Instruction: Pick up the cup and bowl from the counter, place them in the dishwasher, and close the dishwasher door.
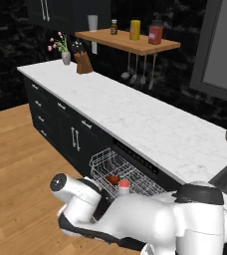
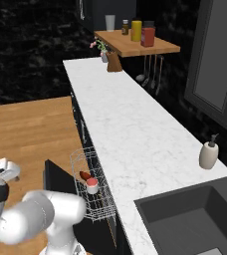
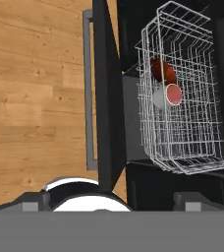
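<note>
White wire rack (image 3: pixel 182 98) holds cup (image 3: pixel 167 95) beside bowl (image 3: pixel 163 71); pulled out, it could block the dishwasher door (image 3: pixel 106 93); pincer open, empty.

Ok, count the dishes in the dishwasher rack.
2: the cup and the bowl, side by side in the rack. Others could hide behind wires.

Glossy white rounded arm (image 1: pixel 150 219) with dark joints.
</note>
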Available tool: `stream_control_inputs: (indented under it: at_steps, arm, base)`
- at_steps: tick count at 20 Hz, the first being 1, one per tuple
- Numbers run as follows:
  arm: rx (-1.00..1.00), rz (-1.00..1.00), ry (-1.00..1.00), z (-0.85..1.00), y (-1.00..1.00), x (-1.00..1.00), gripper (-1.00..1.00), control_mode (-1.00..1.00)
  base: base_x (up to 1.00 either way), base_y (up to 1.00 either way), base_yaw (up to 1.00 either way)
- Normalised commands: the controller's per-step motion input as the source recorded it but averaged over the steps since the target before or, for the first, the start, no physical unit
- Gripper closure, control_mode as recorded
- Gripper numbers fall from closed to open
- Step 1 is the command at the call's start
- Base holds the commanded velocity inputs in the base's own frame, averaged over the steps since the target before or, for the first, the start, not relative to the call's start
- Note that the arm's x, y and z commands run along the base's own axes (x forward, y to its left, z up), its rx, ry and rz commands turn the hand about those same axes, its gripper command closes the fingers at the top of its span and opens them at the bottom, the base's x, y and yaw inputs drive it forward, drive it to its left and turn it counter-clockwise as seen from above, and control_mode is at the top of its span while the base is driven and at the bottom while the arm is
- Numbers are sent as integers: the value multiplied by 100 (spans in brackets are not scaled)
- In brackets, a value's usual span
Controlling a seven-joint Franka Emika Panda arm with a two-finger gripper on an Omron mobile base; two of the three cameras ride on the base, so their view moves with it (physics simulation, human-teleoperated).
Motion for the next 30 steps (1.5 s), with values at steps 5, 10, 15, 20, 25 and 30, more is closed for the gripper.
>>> stream_control_inputs:
  at_steps: [5,10,15,20,25,30]
  arm:
    - [-20,-1,-2,-50,22,15,-100,-100]
    - [-17,0,3,-56,2,48,-100,-100]
    - [-21,0,0,-71,8,45,-100,-100]
    - [-19,0,2,-60,41,32,-100,-100]
    - [-23,-2,4,-78,44,64,-100,-100]
    - [-24,0,5,-88,35,71,-100,-100]
  base:
    - [0,0,0]
    - [0,0,0]
    - [0,0,0]
    - [0,0,0]
    - [0,0,0]
    - [0,0,0]
